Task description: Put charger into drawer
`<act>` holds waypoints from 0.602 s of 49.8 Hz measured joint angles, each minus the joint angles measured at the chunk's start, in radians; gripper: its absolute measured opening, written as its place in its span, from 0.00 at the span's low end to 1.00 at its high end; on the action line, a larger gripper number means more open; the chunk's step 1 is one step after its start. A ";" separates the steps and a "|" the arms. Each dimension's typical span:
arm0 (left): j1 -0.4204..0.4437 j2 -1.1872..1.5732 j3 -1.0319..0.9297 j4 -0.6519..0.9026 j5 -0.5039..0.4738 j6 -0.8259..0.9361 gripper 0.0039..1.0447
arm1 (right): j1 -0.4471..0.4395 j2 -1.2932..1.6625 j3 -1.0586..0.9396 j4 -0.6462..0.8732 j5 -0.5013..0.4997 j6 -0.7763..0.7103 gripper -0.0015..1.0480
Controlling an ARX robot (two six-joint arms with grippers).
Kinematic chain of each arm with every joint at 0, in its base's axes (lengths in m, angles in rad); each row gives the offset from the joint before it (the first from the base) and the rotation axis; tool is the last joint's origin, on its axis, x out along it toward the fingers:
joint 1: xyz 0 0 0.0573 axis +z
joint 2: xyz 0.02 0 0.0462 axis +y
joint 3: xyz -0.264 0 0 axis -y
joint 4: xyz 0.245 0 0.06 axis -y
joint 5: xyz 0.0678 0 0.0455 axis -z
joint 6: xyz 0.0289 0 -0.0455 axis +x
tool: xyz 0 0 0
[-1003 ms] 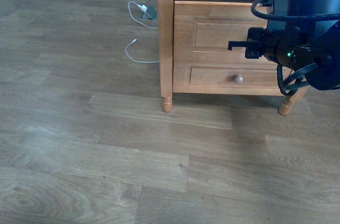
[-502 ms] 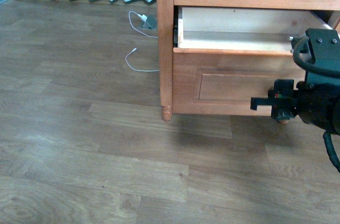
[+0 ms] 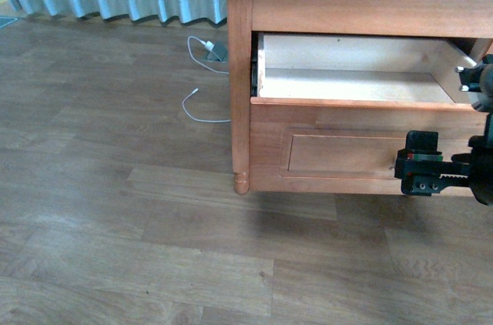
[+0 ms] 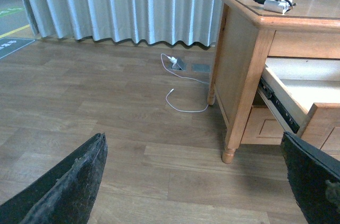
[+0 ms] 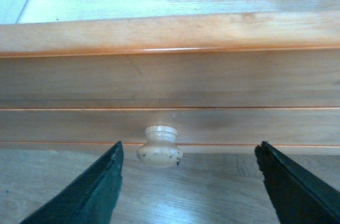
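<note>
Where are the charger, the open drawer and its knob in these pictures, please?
charger (image 4: 277,5), left wrist view, white adapter block.
drawer (image 3: 347,102), front view, front top rim.
knob (image 5: 159,147), right wrist view, rounded head.

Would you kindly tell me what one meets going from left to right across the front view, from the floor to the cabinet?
White plug and cable → cabinet leg → open drawer → right gripper.

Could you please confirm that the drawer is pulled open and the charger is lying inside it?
Not quite: the drawer is pulled open, but the charger is lying on top of the cabinet, not inside the drawer, as the left wrist view shows.
</note>
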 joint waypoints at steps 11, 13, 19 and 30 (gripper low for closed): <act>0.000 0.000 0.000 0.000 0.000 0.000 0.95 | -0.122 -0.354 -0.013 -0.269 -0.120 -0.001 0.92; 0.000 0.000 0.000 0.000 0.000 0.000 0.95 | -0.149 -0.425 -0.006 -0.309 -0.127 -0.004 0.92; 0.000 0.000 0.000 0.000 0.000 0.000 0.95 | -0.208 -0.606 0.006 -0.401 -0.217 -0.013 0.92; 0.000 0.000 0.000 0.000 0.000 0.000 0.95 | -0.299 -0.811 -0.018 -0.513 -0.306 -0.034 0.92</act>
